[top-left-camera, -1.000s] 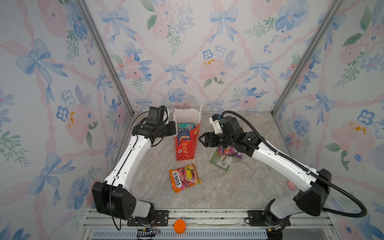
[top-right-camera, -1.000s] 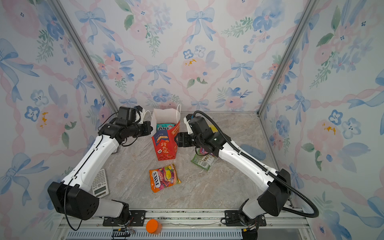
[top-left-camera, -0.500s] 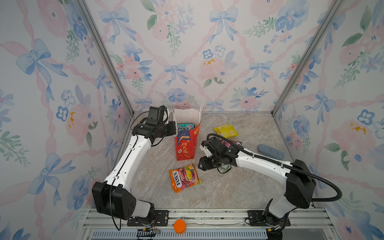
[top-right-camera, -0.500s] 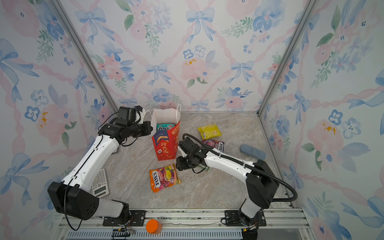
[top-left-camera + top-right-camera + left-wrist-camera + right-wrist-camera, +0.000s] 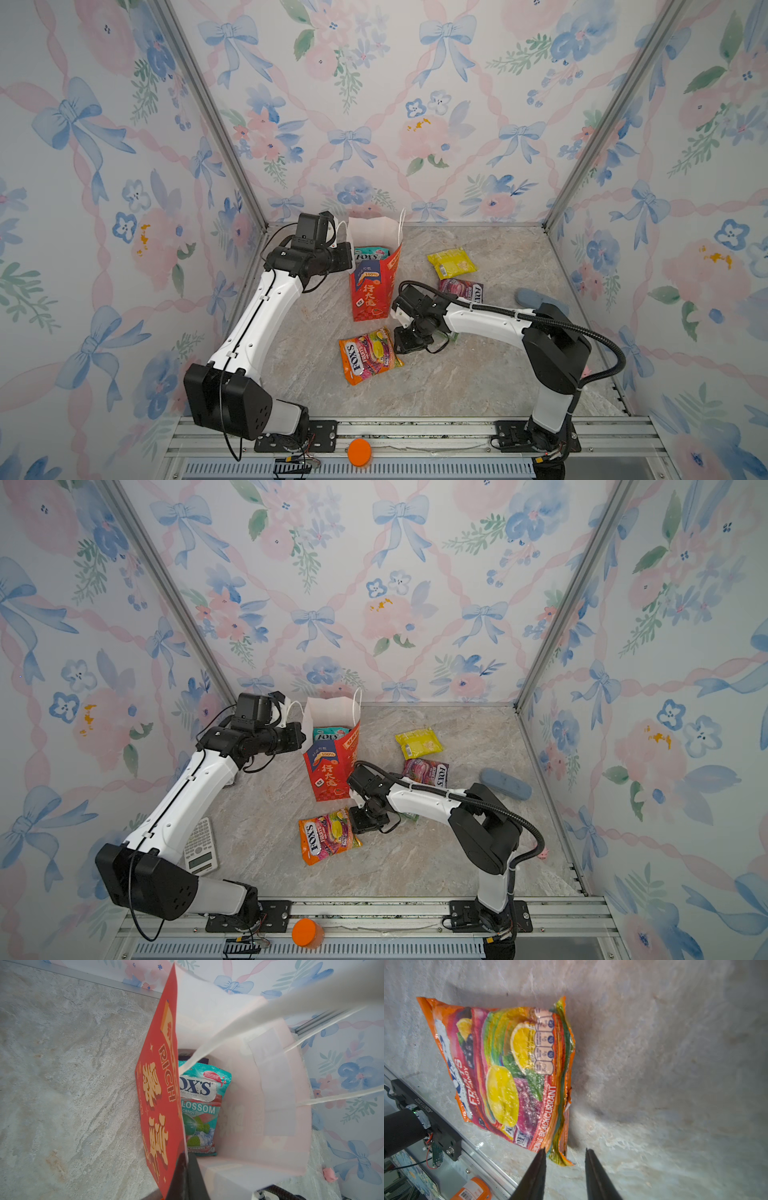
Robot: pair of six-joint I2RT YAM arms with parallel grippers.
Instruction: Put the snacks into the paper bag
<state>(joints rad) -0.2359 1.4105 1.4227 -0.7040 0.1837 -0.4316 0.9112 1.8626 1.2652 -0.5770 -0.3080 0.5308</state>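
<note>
Paper bag [image 5: 162, 1095] pinched by left pincer [image 5: 186, 1156]; right wrist view alone shows right pincer [image 5: 564, 1150] spread astride orange packet [image 5: 508, 1064].

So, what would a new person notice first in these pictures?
The tall red paper bag stands mid-scene, its wall pinched by the left gripper, a teal packet inside. In front of it lies the orange packet, one corner between the open jaws of the right gripper.

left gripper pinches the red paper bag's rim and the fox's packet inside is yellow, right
Wrong colour: the left gripper does pinch the rim of the tall red paper bag, but the glossy plastic FOX'S packet inside is teal, not yellow. The left wrist view shows it.
</note>
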